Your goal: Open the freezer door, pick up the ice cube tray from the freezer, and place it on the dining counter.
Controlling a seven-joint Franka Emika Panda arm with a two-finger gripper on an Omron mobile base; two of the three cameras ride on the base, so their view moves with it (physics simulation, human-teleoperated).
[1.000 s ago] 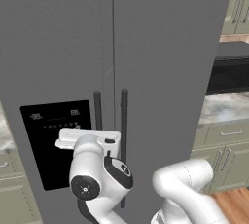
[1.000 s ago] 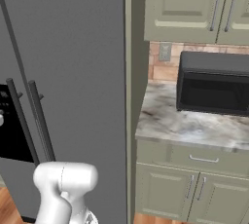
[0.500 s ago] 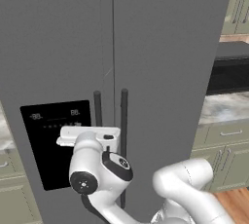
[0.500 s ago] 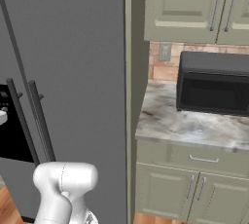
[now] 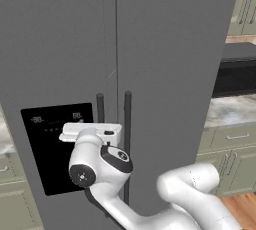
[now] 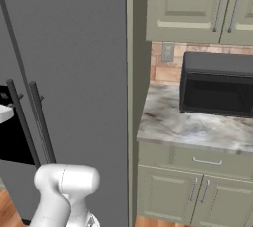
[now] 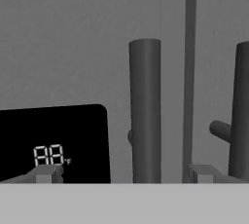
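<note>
**Q:** What stands in front of the robot?

**A:** A tall grey two-door refrigerator. The freezer door (image 5: 60,74) is the left one, closed, with a black dispenser panel (image 5: 50,149) at mid height showing pale digits. Its dark vertical bar handle (image 5: 100,111) runs beside the centre seam; the handle of the plain grey door (image 5: 170,74) stands just right of the seam.

**Q:** Where is the gripper, and how do its jaws stand?

**A:** The gripper (image 7: 124,173) is raised in front of the freezer door, at the level of the panel's top edge. Its jaws are spread wide and hold nothing. In the hand view, one fingertip (image 7: 46,173) lies over the dispenser panel (image 7: 53,142) and the other sits right of the freezer handle (image 7: 144,111), so the bar falls between them. The fingers do not touch the bar.

**Q:** What lies to the right?

**A:** A marble counter (image 6: 188,127) over green cabinets (image 6: 197,191), carrying a black microwave (image 6: 217,85); upper cabinets (image 6: 197,9) hang above it.
</note>
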